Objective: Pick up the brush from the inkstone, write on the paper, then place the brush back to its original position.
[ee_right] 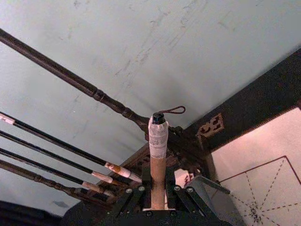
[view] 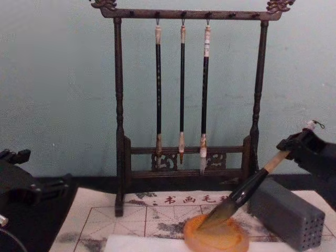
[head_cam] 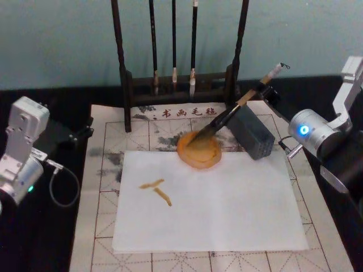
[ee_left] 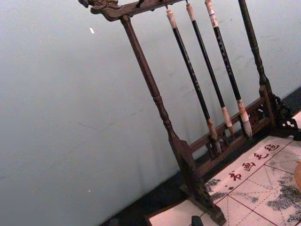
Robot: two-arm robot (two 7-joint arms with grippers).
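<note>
The brush point(head_cam: 235, 110) slants with its dark bristle tip in the round orange inkstone point(head_cam: 198, 151) and its whitish, cord-looped end up toward the back right. My right gripper point(head_cam: 265, 90) is shut on the upper tan handle. The right wrist view has the handle point(ee_right: 158, 162) standing between the fingers point(ee_right: 133, 197). From the chest view the brush point(view: 247, 191) leans from the inkstone point(view: 216, 237) up to the right gripper point(view: 300, 147). The white paper point(head_cam: 227, 209) lies in front of the inkstone and bears orange-brown strokes point(head_cam: 156, 190). My left arm point(head_cam: 22, 150) is parked at the left.
A grey rectangular block point(head_cam: 252, 133) with small holes sits just right of the inkstone, under the brush handle. A dark wooden rack point(head_cam: 180, 79) with three thin hanging brushes point(view: 181, 94) stands behind. A gridded felt mat point(head_cam: 108, 141) lies under the paper.
</note>
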